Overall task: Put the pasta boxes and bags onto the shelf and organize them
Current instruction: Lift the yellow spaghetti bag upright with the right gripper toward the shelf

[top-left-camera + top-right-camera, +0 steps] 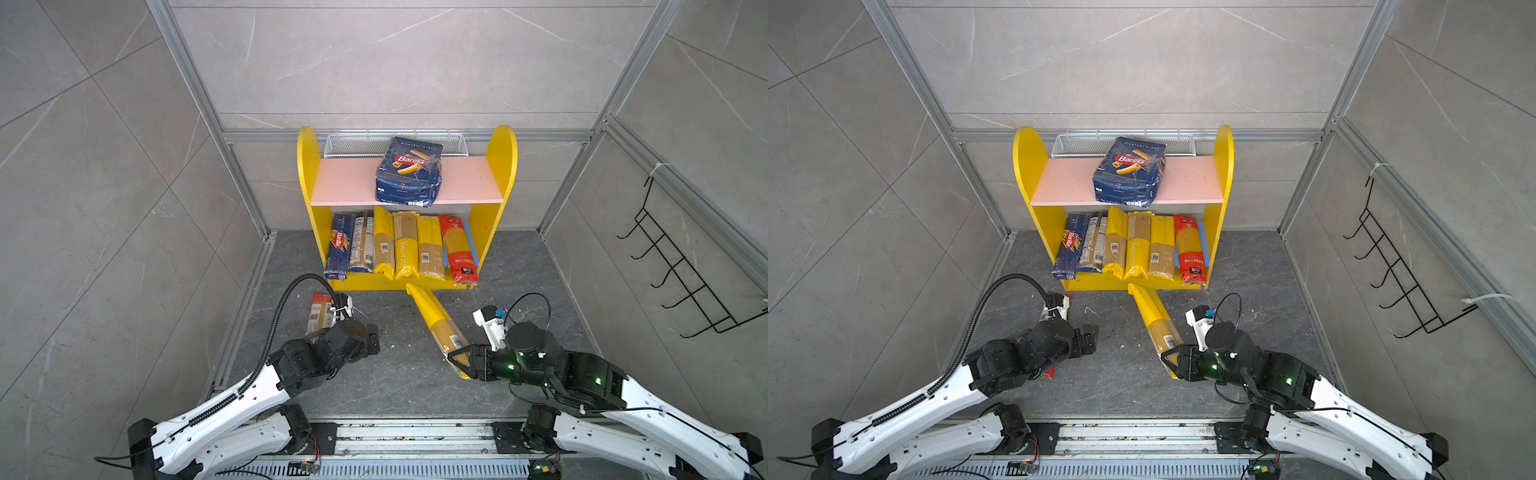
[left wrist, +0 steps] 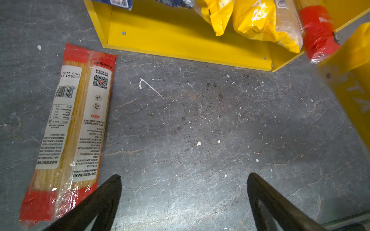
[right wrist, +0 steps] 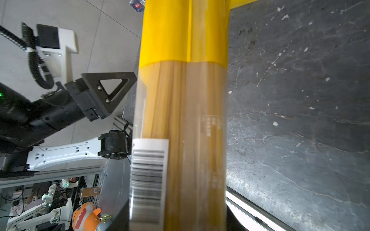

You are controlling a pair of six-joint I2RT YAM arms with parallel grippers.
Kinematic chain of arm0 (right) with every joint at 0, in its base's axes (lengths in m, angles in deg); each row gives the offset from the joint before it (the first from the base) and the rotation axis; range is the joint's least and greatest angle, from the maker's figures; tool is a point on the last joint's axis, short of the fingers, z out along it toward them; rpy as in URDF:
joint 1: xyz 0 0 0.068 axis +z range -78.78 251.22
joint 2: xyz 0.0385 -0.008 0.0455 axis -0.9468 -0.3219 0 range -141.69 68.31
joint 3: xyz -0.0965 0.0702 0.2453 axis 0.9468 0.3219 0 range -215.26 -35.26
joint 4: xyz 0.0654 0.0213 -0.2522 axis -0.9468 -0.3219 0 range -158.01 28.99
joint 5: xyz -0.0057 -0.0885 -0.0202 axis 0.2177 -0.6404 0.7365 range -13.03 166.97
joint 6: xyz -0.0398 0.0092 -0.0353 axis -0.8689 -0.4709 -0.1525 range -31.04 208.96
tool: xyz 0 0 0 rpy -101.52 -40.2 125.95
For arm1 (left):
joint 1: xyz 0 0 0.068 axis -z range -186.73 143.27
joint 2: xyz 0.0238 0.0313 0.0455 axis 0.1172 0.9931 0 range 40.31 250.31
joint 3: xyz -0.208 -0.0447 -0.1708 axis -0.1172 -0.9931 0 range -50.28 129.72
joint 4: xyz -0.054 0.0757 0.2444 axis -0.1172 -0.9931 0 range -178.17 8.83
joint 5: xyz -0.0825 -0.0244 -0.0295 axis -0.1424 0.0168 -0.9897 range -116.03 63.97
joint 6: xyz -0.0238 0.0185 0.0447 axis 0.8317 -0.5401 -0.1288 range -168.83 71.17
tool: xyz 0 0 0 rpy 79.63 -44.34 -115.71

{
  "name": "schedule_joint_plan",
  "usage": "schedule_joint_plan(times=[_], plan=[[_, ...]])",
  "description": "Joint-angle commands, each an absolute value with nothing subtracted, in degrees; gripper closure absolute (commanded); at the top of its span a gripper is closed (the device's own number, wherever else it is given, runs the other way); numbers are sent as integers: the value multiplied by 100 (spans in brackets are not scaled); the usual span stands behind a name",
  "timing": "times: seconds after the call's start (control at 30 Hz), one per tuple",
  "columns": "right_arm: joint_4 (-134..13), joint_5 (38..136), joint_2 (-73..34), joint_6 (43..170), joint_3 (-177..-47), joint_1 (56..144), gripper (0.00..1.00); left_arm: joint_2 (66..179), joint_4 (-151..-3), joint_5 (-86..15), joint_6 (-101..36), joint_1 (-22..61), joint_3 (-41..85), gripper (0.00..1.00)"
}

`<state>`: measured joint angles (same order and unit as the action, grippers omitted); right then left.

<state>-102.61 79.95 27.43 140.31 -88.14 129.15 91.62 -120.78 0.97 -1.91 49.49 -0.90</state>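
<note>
Yellow-ended spaghetti bag (image 1: 434, 322), right tool (image 1: 457, 362) pinching it, points toward shelf (image 1: 307, 174); left tool (image 2: 184, 177) spread.

**Colours I saw**

The shelf (image 1: 306, 178) had yellow sides and a pink board (image 1: 345, 183). The wide pack (image 1: 409, 172) was dark blue. The yellow-ended bag (image 1: 434, 318) showed tan strands; the red-ended bag (image 2: 70, 128) carried white labels. The floor (image 2: 200, 130) was veined grey.

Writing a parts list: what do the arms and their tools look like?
White link shells, black joints on both. Left arm carries a ribbed black cable conduit; right arm shows green lights. Left tool and right tool: black triangular fingers.
</note>
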Motion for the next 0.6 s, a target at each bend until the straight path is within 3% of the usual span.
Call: schedule_joint_plan(times=[0.0,0.57], plan=[[-10062,7635,2894,13626,-9565,12888,100,9305,-11831,258,-603,4893,284,0],[-11065,6553,1971,12777,-12162,12880,100,9826,-11256,-965,-1100,4034,654,0]])
